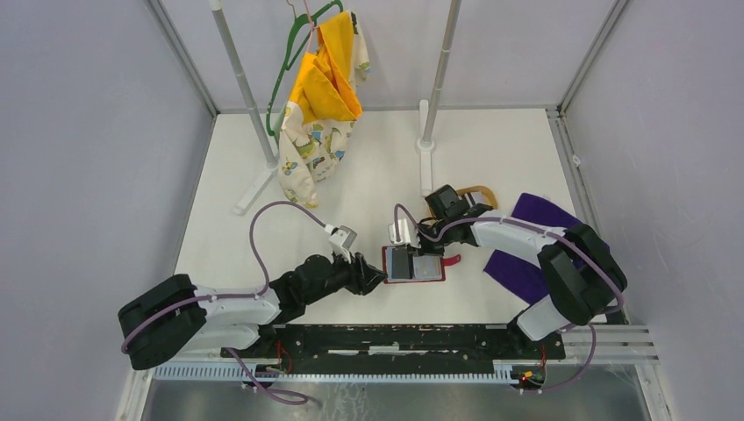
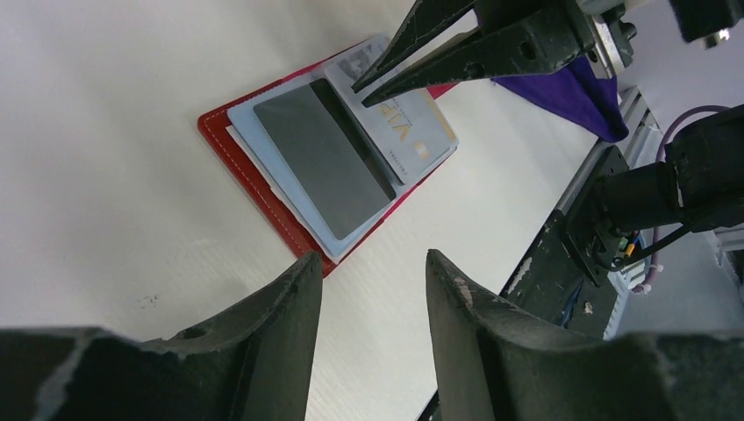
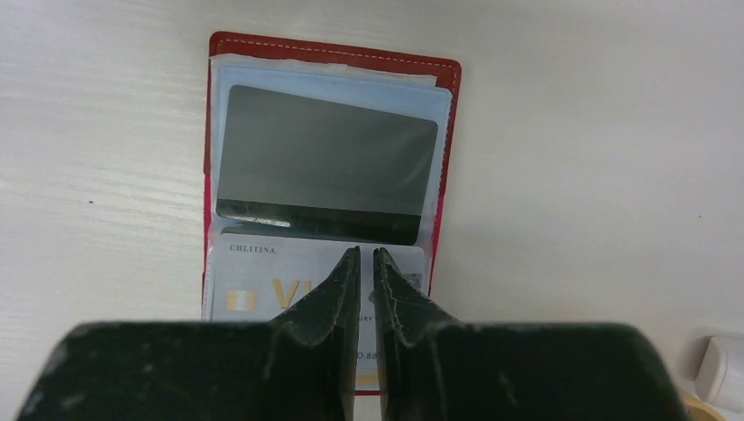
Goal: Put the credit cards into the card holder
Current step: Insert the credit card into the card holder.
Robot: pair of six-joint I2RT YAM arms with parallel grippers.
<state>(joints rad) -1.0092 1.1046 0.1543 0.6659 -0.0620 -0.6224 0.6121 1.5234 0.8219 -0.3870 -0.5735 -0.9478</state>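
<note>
Flanking the card holder (image 2: 254,184), left jaws spread, right jaws nearly closed; purple cloth (image 1: 513,272) nearby.

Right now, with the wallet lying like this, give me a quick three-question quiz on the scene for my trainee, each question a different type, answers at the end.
1. True or false: the card holder lies open on the table.
2. Which card sits under the tips of the right gripper? A: the black card. B: the pale printed card. C: neither.
3. Fill in the blank: the left gripper has its jaws ___ and holds nothing.
Key: 1 true; 2 B; 3 open.
</note>
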